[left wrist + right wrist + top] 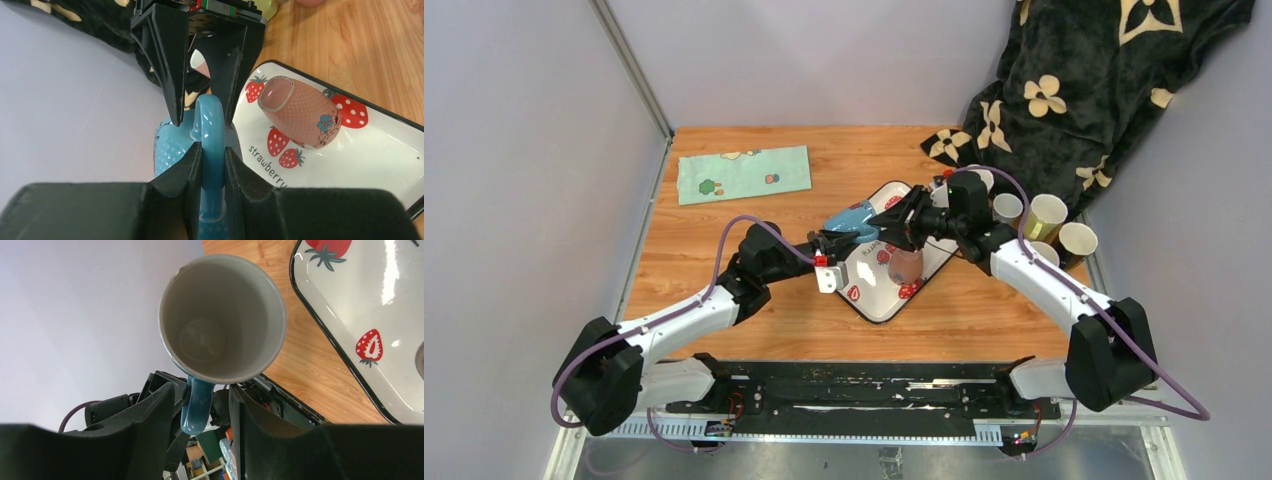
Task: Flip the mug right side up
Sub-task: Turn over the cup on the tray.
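Mid-flip: my left gripper (212,152) clamps the mug (854,218) by its handle, sideways in air over the tray's (876,302) left corner, my right gripper (201,390) stands part-open astride that handle, not gripping, so next I'd close my right gripper on the handle, then open my left.

Glossy glazed blue mug (222,305), shiny white strawberry tray (360,150), smooth pink dotted cup (305,112), fine-grained wooden table (724,235), plush black cloth (1074,80)

The mug (170,147) is blue with pale dots, the tray (380,150) white with red strawberries, the cloth (1084,70) black with cream flowers
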